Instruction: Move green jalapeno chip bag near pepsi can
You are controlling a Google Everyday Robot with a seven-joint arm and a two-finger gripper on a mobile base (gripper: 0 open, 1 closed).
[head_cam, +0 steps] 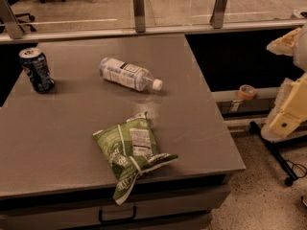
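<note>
The green jalapeno chip bag [130, 150] lies crumpled near the front edge of the grey table [57, 133], its twisted end hanging over the edge. The pepsi can [36, 70] stands upright at the table's far left, well apart from the bag. My gripper is open. Its cream-coloured fingers show at the right edge of the view, off the table and to the right of it, away from both objects.
A clear water bottle [128, 74] with a white label lies on its side at the table's middle back, right of the can and behind the bag. A glass partition with metal posts [139, 4] runs along the back. A roll of tape [247, 91] sits on a ledge at the right.
</note>
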